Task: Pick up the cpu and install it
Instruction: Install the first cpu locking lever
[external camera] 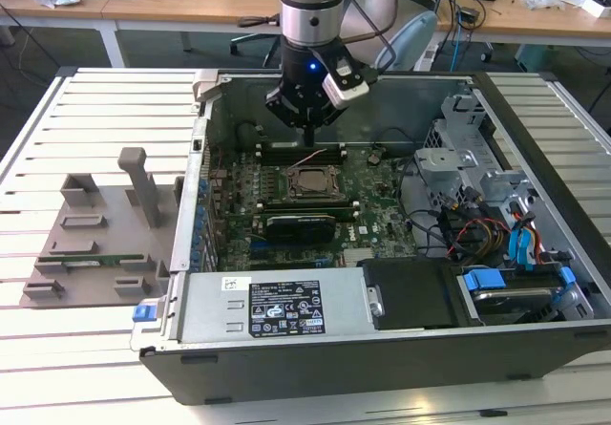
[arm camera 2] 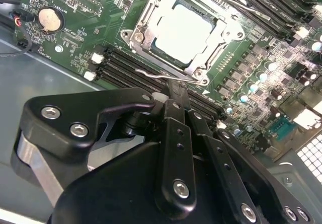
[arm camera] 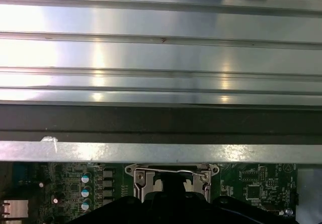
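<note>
My pincer (external camera: 307,137) hangs over the motherboard (external camera: 382,217) inside the open PC case (external camera: 535,282), just past the far edge of the socket frame (arm camera 2: 185,32). Its fingers (arm camera 2: 177,94) look pinched together, nothing between them. The cpu (arm camera 2: 182,31) sits flat in the socket, silvery top showing, so placing looks done. Retention lever (arm camera 2: 166,73) state unclear; can't tell if it's latched.

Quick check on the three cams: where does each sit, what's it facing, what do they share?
Exterior view: off-arm, above the open computer case, facing the arm and tool.
Second wrist view: on the arm, looking past the tool's fingers at the silvery-grey square cpu in its socket.
First wrist view: on the arm, facing the ribbed metal table.
Shared: green motherboard.
</note>
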